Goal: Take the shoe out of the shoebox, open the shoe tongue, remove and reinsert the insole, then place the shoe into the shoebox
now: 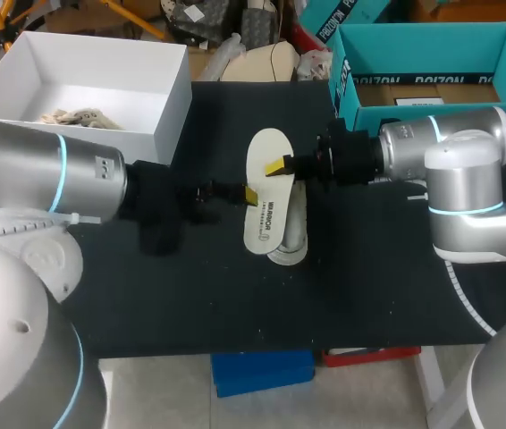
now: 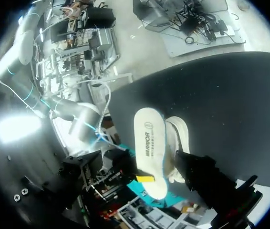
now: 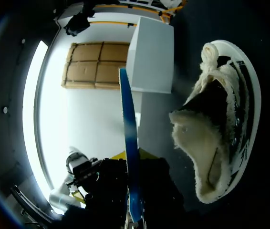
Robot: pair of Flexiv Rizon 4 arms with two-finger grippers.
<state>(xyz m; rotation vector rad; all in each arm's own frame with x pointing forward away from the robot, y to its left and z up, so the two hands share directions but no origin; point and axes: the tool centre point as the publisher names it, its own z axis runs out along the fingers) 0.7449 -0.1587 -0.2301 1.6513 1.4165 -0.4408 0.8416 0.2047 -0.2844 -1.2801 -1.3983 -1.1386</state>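
Here, a flat white insole [image 1: 269, 204] with a blue underside hangs over the table [image 1: 369, 286] centre, the right gripper [image 3: 131, 155] pinching its thin edge. The left gripper [image 1: 251, 195] is at the opposite edge; it is open, not gripping. A fleecy cream shoe [image 1: 290, 236] lies beneath. An open white shoebox [image 1: 168, 116] sits at the far-left corner.

My left arm's silver shell [image 1: 47, 174] shone glossy, matt black tabletop [image 1: 369, 295] looked like cloth, flat white insole [image 1: 265, 192] looked smooth, cream shoe [image 3: 211, 143] was fuzzy and rough, white cardboard shoebox [image 1: 171, 112] was matt.
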